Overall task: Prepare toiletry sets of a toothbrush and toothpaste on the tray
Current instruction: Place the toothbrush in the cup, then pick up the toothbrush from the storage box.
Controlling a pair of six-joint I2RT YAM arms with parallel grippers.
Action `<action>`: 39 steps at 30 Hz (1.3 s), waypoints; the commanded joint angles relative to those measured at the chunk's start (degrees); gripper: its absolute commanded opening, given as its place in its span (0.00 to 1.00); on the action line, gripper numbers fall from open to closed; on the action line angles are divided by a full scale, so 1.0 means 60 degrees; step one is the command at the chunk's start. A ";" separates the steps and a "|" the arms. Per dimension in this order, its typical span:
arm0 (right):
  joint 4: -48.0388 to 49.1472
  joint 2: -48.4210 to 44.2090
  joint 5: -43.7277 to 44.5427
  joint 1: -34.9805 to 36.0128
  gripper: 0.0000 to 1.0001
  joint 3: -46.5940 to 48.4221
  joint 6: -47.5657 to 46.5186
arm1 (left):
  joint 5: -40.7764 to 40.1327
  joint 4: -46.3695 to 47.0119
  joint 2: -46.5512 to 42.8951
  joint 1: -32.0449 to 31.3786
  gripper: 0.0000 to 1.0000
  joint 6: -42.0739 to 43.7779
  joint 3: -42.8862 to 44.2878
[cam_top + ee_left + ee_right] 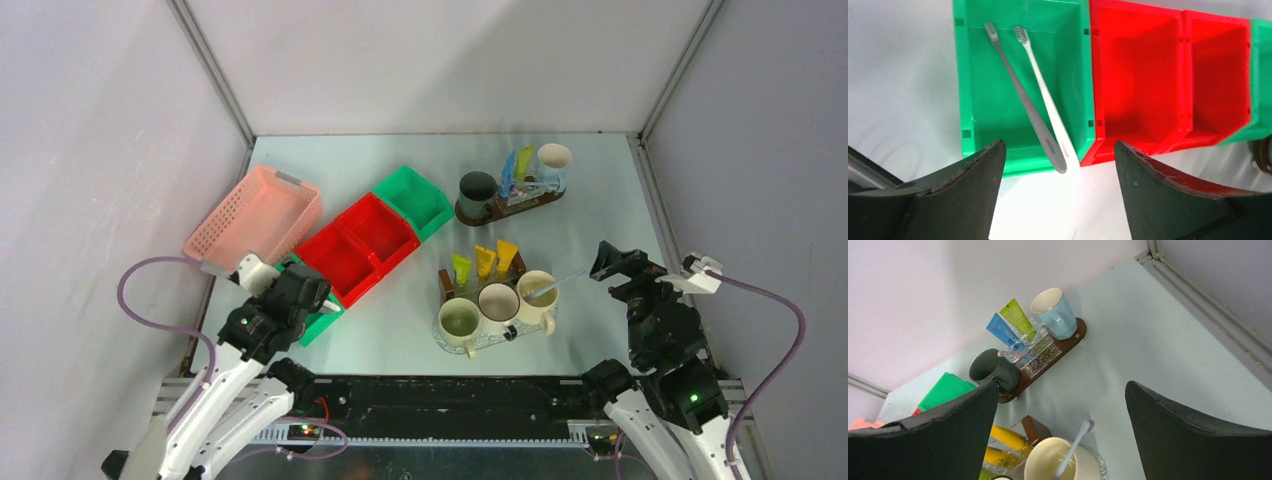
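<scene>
**One brush stands in its mug; two wait in the green bin**

We find the right jaws spread wide and empty, hanging near the right end of the near tray (478, 348) on the bench (600, 200). Below them a toothbrush (1075, 445) leans in the cream mug (537, 290), head up. We judge the jaws stand that wide so that nothing snags the brush.

Behind the three mugs stand the toothpaste tubes (484, 260), yellow-green, yellow and orange, one for each mug. We see no brush in the white mug (498, 303) or in the left-hand mug (459, 322), so those two sets look unfinished.

That would explain the left side. The left jaws are released and holding nothing, and they hover over the near green bin (964, 90). In it lie a grey toothbrush (1023, 100) and a white toothbrush (1045, 95), heads away from the arm. Their handle ends jut over the bin's near rim, between the jaws as the wrist camera sees them. We think those overhanging ends offer a grip clear of the bin floor.

The far tray (1068, 347) carries a dark mug (990, 369), a pale blue mug (1053, 312), and blue and green tubes.
</scene>
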 commanded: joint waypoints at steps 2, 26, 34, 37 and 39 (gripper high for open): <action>-0.0292 -0.0186 0.0510 -0.0034 0.99 0.0322 -0.0505 | 0.0506 0.0478 0.0581 0.0980 0.80 -0.0199 -0.0235; -0.0718 -0.0510 0.1022 -0.0038 0.99 0.0316 -0.0953 | 0.1373 0.2265 0.3206 0.1998 0.45 -0.1167 -0.1653; -0.0759 -0.0402 0.0945 -0.0038 0.99 0.0315 -0.0921 | 0.1448 0.2430 0.3579 0.2030 0.34 -0.1216 -0.1664; -0.0749 -0.0442 0.0886 -0.0046 0.99 0.0323 -0.0935 | 0.1386 0.2134 0.3425 0.2036 0.26 -0.1230 -0.1428; -0.0748 -0.0478 0.0864 -0.0041 1.00 0.0319 -0.0949 | 0.1253 0.1952 0.3191 0.2033 0.21 -0.1196 -0.1299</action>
